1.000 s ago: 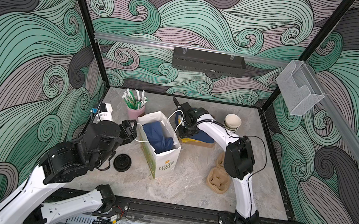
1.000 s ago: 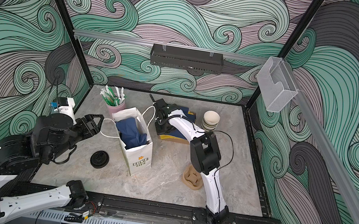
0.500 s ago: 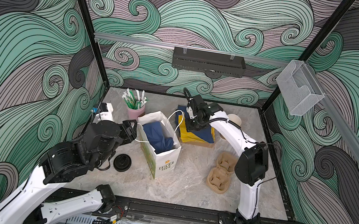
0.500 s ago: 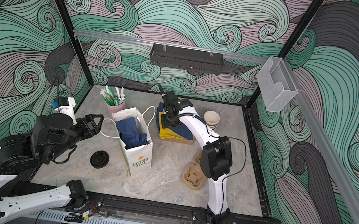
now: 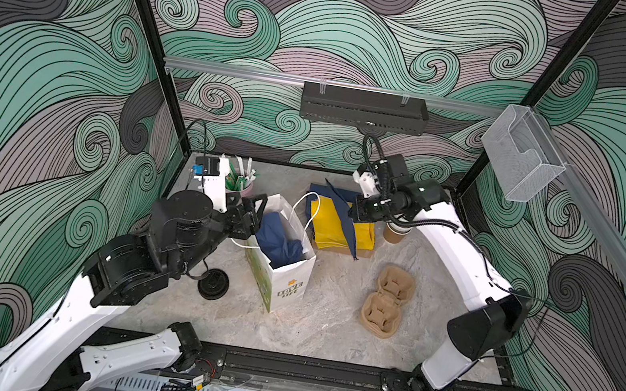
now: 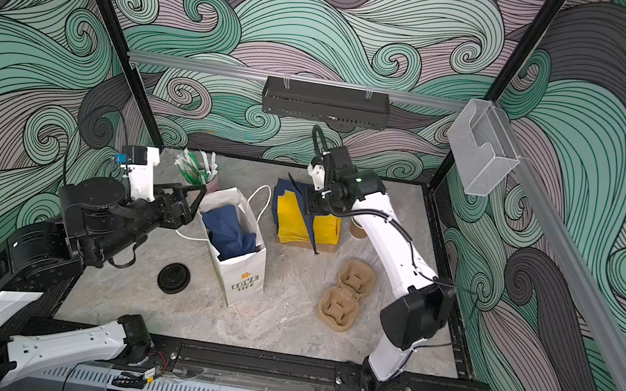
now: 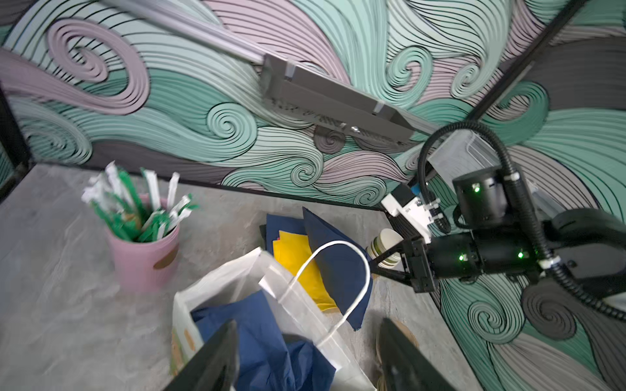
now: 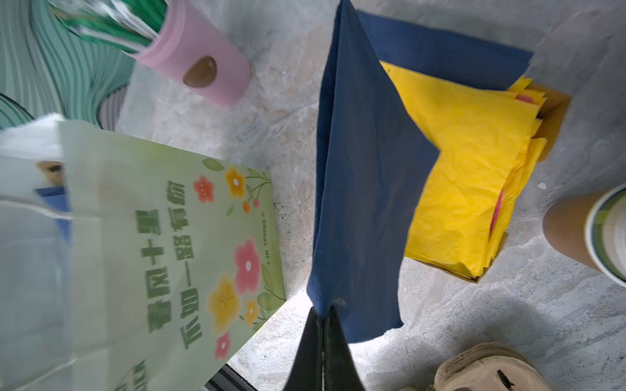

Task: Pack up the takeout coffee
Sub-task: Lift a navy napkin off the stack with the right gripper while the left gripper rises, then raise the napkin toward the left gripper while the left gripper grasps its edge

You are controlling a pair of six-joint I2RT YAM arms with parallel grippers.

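The capped coffee cups show in no view, so where they are and which way they point cannot be told. The paper bag (image 5: 286,281) stands upright on the bench (image 5: 324,333), mouth open upward, with bunched navy tissue (image 5: 279,242) inside. Above its rim, on the left arm's side, the left gripper (image 7: 308,365) holds its jaws spread wide in the air, clamping nothing. Behind the bag, the right gripper (image 8: 323,321) has its jaws pinched tight on a corner of a navy tissue sheet (image 8: 359,189), which hangs lengthwise from them over the yellow tissue stack (image 5: 339,230). Just beside that stack, away from the bag, is a stack of lidless cups (image 5: 394,234). A black lid (image 5: 213,283) lies near the bag on the left arm's side, and cup carriers (image 5: 386,300) lie on the right arm's side.
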